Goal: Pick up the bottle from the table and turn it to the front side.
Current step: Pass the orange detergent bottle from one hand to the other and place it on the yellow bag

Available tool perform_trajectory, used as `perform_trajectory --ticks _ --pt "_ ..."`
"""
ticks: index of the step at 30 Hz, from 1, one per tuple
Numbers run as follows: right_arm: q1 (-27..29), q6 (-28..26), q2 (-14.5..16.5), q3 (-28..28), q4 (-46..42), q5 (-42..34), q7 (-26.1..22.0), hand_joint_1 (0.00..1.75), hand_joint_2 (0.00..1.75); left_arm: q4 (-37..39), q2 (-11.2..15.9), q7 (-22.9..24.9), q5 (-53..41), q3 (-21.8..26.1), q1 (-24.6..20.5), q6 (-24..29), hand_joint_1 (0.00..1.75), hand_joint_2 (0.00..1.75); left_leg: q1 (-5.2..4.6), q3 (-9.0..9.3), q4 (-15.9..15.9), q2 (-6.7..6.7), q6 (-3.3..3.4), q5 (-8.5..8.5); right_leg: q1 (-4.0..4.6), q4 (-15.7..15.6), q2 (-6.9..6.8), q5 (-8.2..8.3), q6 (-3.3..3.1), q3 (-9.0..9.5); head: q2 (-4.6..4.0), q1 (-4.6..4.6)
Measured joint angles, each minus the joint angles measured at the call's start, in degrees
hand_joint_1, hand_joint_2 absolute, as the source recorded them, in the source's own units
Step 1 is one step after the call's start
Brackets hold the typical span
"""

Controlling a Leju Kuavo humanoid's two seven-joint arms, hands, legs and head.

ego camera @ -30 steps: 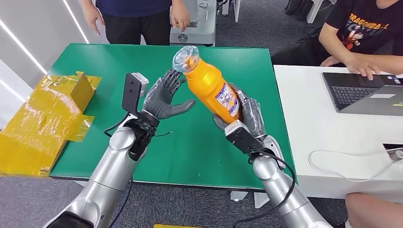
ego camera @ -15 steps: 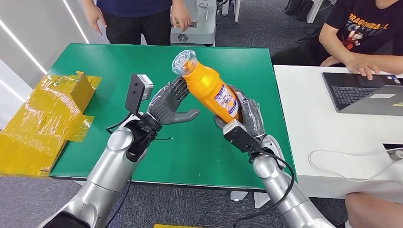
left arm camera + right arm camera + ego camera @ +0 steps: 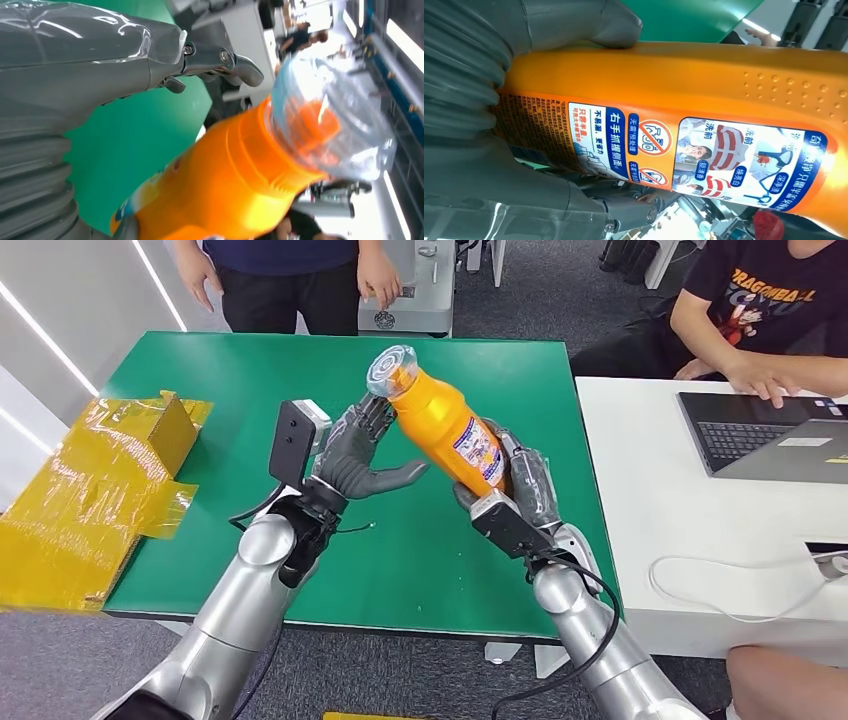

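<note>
My left hand (image 3: 362,455) has bare green table (image 3: 230,380) to its left and far side. On the right, the tilted bottle (image 3: 440,422) in my right hand (image 3: 515,485) blocks passage. A yellow carton (image 3: 95,480) bounds the left edge.

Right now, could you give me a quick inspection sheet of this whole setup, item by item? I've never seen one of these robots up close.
Surface: green table, a white table beside it on the robot's right.
Job's things: orange bottle with a clear cap, lifted off the table and tilted, label showing.
Clutter: yellow taped cardboard at the green table's left edge.
Hands: right hand grips the bottle's lower part; left hand spread beside the bottle's neck, holding nothing.
Cables: black cable at the right wrist; white cable on the white table.
Surroundings: one person stands beyond the table; another sits at a laptop.
</note>
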Motion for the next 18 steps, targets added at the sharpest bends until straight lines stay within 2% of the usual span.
perform_trajectory --ticks 4,8,18 --pt "-0.5 0.0 1.0 -0.1 0.1 0.1 0.8 1.75 1.75 0.0 -0.6 -0.9 -1.6 0.0 -0.2 5.8 0.00 1.75 0.00 0.00 0.0 0.01 0.00 0.00 0.00 0.0 0.01 0.00 0.00 0.00 0.00 0.00" --pt "-1.3 0.2 2.9 -0.1 0.4 0.9 1.6 1.75 1.75 0.0 -0.7 -0.9 -2.0 0.4 -0.6 9.0 0.00 1.75 0.01 0.00 0.0 0.02 -0.01 0.00 0.01 0.0 0.02 0.00 0.00 -0.01 0.00 -0.01" --pt "-3.2 0.8 6.1 0.0 2.6 0.8 1.9 1.75 1.75 2.1 -0.7 0.5 0.6 1.0 -1.4 6.2 0.00 1.75 0.00 0.00 0.0 0.01 -0.01 0.01 0.00 0.0 0.00 0.00 0.00 -0.01 0.00 0.00"
